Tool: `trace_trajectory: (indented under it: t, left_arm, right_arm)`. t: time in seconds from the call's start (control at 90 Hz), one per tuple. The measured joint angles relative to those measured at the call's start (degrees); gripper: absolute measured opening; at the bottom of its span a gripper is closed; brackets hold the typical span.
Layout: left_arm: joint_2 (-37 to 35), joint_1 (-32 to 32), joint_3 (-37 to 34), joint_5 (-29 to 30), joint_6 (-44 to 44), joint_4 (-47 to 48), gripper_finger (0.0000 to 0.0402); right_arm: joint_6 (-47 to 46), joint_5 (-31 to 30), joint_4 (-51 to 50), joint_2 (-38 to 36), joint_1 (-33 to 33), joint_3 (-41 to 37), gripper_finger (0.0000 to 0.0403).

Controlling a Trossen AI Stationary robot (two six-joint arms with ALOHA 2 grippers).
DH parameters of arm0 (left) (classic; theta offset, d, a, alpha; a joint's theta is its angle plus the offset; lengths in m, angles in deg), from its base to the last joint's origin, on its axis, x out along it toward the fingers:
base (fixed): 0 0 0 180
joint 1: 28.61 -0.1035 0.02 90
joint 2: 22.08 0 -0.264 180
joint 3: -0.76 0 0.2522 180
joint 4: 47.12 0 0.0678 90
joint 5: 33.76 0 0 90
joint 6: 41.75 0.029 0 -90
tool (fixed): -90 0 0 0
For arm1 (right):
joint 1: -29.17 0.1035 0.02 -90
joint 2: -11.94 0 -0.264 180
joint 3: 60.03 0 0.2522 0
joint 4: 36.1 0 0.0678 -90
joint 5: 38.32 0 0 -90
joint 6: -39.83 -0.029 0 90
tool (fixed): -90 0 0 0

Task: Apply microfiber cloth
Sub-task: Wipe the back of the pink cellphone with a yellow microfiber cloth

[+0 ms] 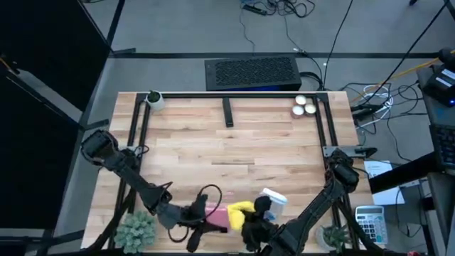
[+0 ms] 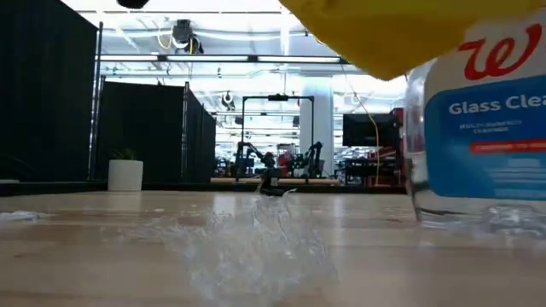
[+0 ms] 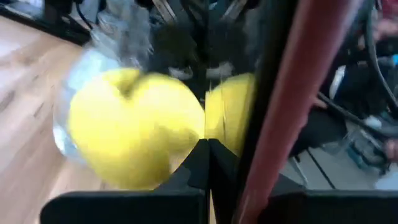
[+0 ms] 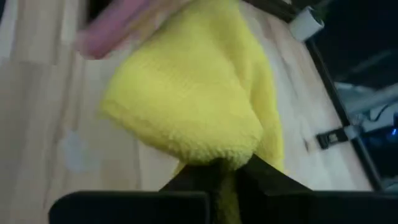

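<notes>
The right gripper [image 4: 214, 171] is pinched tight on the yellow microfiber cloth [image 4: 186, 93], whose fabric bunches up and bulges out from between the two dark fingers. From above, the cloth [image 1: 240, 210] sits at the near edge of the wooden surface [image 1: 234, 149], held just off it between the two arms. From table height its yellow underside [image 2: 401, 34] hangs across the top of the picture, clear of the wood.

The left gripper [image 3: 208, 155] has its fingers closed together on a thin dark panel with a pink-red edge [image 3: 280, 106], apparently a phone in a pink case. The panel stands upright in front of its camera, and the yellow cloth [image 3: 130, 124] shows just beyond it. From above, this pink thing [image 1: 215, 216] lies right beside the cloth, on the left arm's side.

A clear spray bottle with a blue label [image 2: 478, 128] stands on the surface just beside the cloth, on the right arm's side, its white top [image 1: 274, 199] visible from above. A small potted plant [image 1: 135, 229] sits at the near left corner and another [image 1: 333, 235] at the near right. Far back there are a white pot [image 1: 153, 99] and three round white objects [image 1: 304, 105].
</notes>
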Motion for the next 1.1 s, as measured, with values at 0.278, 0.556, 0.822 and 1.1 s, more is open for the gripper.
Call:
trace_trajectory:
  t: [0.278, 0.556, 0.822, 1.1]
  left_arm:
    - [-0.1, -0.1, 0.0, 1.4, 2.4, 0.0, 0.0009]
    - [-0.1, -0.2, 0.0, 1.4, 7.2, 0.0, 0.0009]
    - [-2.3, -0.6, -0.1, 7.2, 12.9, 5.6, 0.0009]
    - [-11.2, -1.9, -0.1, 15.7, 20.0, 24.8, 0.0009]
  right_arm:
    - [10.8, 2.6, 14.6, 0.0, -0.6, 0.0, 0.0009]
    - [14.3, 6.9, 17.5, -0.1, -0.9, 0.0, 0.0009]
    - [13.0, 21.0, 18.6, -0.4, -1.7, 0.4, 0.0009]
    - [1.9, 28.3, 15.2, -0.5, 0.4, 0.0, 0.0009]
